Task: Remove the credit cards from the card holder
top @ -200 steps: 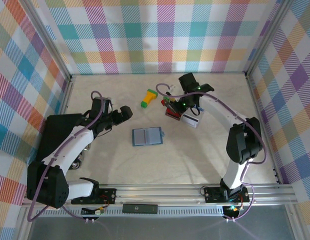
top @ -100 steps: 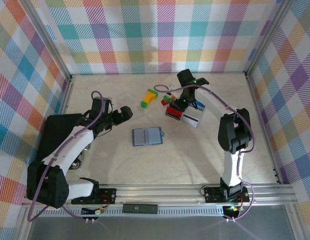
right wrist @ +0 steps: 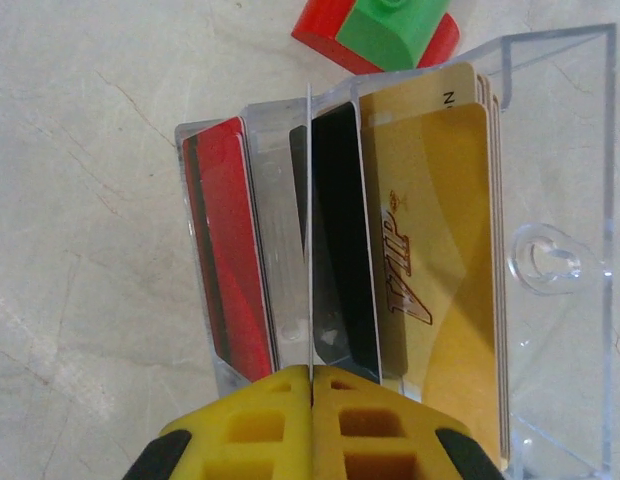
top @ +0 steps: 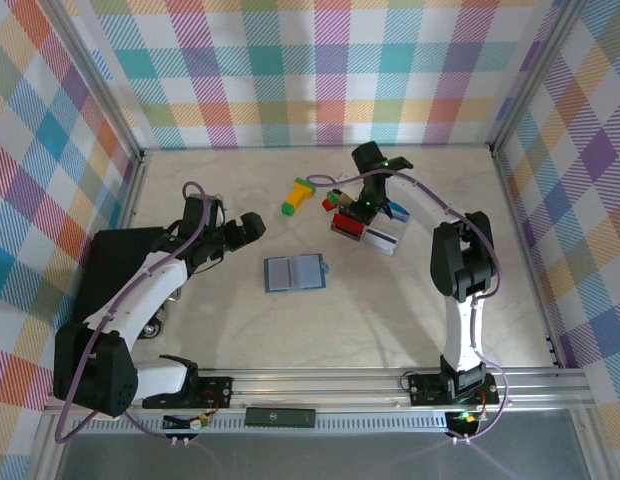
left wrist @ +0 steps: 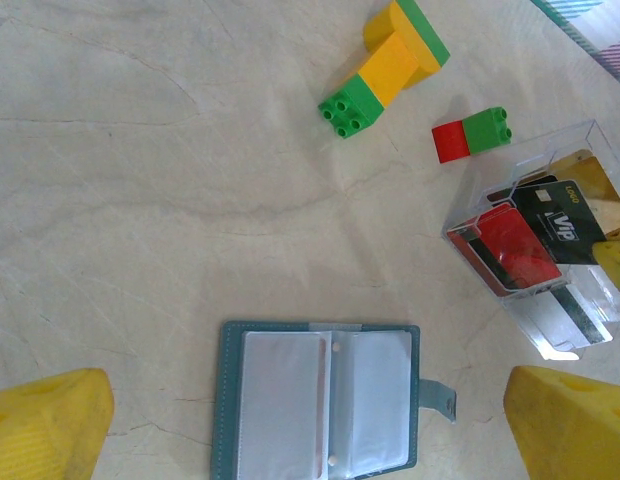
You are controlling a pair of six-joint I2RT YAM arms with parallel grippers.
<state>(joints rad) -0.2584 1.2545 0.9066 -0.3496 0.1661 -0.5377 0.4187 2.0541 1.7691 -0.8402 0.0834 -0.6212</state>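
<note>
card holder (left wrist: 325, 407): open flat, pockets look empty, just ahead of left gripper (top: 252, 226), fingers spread.
credit cards (right wrist: 340, 240): upright in clear box (right wrist: 550, 260), long edges running away from right gripper (right wrist: 312, 375).
right grip: fingers pressed together; pale edge at seam, unclear.

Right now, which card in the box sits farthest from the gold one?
The red card, at the row's end; black cards separate it from the gold card.

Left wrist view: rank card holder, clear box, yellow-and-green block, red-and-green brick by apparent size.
1-2, too alike to rank: card holder, clear box (cut by the frame edge)
3: yellow-and-green block
4: red-and-green brick
</note>
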